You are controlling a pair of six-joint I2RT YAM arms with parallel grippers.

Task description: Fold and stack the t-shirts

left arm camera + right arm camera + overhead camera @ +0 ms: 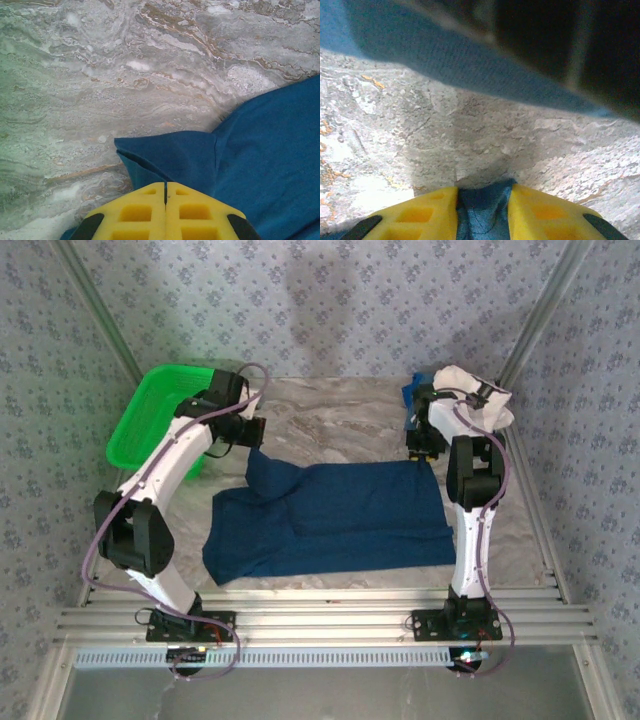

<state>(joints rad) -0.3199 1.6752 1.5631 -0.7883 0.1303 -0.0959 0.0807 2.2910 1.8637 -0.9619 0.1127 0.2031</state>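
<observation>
A dark navy t-shirt [330, 520] lies spread flat across the middle of the marble table. My left gripper [255, 445] is at its far left corner; in the left wrist view the yellow fingers [135, 212] are pressed together at the left gripper [165, 184], with a fold of the navy t-shirt [260, 150] coming out from their tips. My right gripper [422, 455] is at the far right corner. There the right gripper [485, 192] has bunched navy t-shirt cloth [485, 217] filling the gap between its fingers. A white t-shirt [478, 398] and another blue t-shirt [409, 396] lie at the far right.
A green plastic basket [150, 420] stands at the far left, just behind my left arm. Patterned walls and metal frame posts close the table in on three sides. A blurred blue cloth [470, 60] crosses the top of the right wrist view.
</observation>
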